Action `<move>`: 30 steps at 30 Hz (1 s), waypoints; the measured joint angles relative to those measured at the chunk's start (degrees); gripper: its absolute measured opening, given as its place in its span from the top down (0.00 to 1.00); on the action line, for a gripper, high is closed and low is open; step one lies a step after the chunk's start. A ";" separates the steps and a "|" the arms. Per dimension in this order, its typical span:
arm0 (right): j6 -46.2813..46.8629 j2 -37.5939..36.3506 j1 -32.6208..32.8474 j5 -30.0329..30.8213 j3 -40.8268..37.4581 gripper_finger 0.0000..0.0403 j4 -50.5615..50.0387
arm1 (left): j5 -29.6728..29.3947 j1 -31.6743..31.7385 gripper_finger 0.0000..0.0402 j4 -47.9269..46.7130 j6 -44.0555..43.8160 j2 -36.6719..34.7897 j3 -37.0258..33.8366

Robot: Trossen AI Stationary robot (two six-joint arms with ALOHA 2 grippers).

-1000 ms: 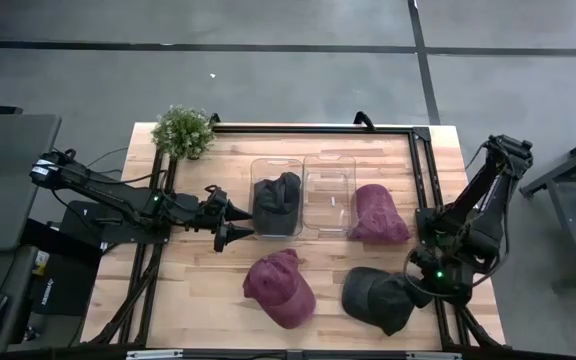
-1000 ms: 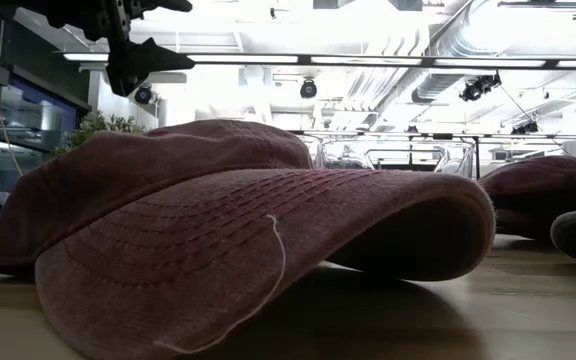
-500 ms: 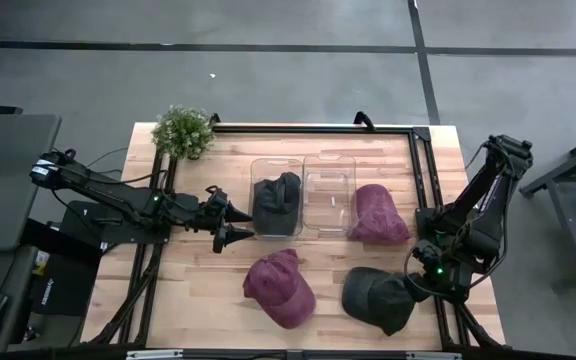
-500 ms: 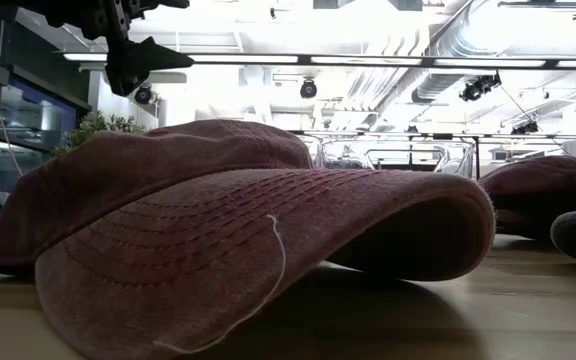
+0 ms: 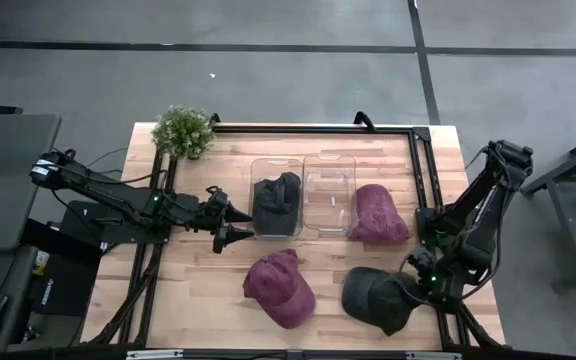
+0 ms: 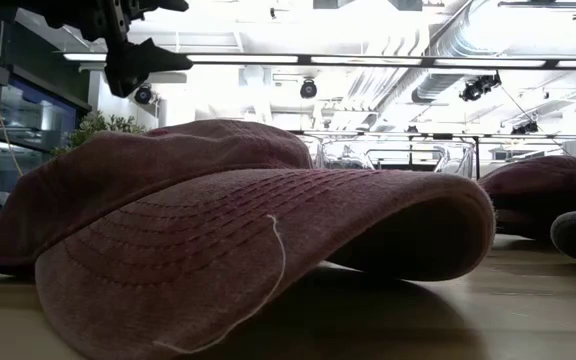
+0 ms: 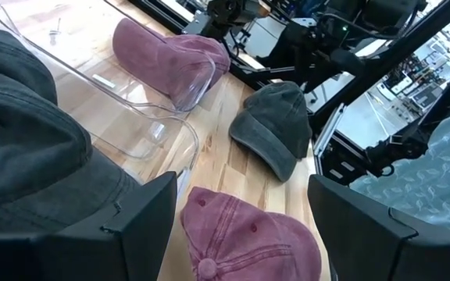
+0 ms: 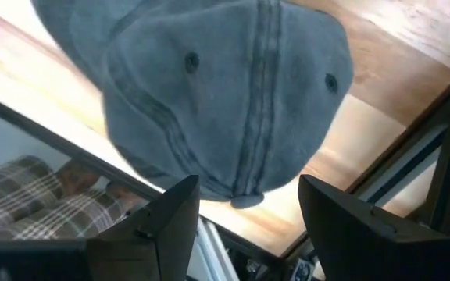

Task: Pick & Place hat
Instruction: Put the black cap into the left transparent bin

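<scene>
A dark grey hat [image 5: 376, 299] lies crown up on the table near the front right. My right gripper [image 5: 415, 284] hangs open just over its right edge, pointing steeply down. In the right wrist view the hat [image 8: 225, 94] fills the picture beyond my gripper [image 8: 248, 226], and the button on its crown lies between the spread fingers. A maroon hat [image 5: 279, 288] lies near the front middle. Another maroon hat [image 5: 378, 213] lies right of the bins. My left gripper [image 5: 231, 224] waits open, left of the clear bin [image 5: 258, 170] that holds another dark hat [image 5: 277, 203].
A second clear bin [image 5: 329, 170] stands beside the first and holds no hat. A potted plant [image 5: 183, 131] is at the far left corner. A black frame rail [image 5: 423, 170] runs along the table's right side, close to my right arm. Bare wood lies left of the front maroon hat.
My right gripper has dipped a little toward the dark grey hat and the table's near edge. The hats and my left arm have kept still.
</scene>
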 joint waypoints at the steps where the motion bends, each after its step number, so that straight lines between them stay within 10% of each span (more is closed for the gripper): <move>1: 0.17 0.28 0.02 -0.59 -0.03 0.47 0.14 | 0.00 0.00 0.30 -0.10 -0.12 0.00 0.00; 17: 0.29 0.36 -0.52 -0.98 -6.97 0.47 9.62 | 0.04 0.00 0.30 -0.50 -1.51 0.00 -0.02; 30: -9.93 -0.34 -4.20 14.14 -15.46 0.47 29.41 | 0.02 0.02 0.30 -0.48 -3.30 0.00 -0.02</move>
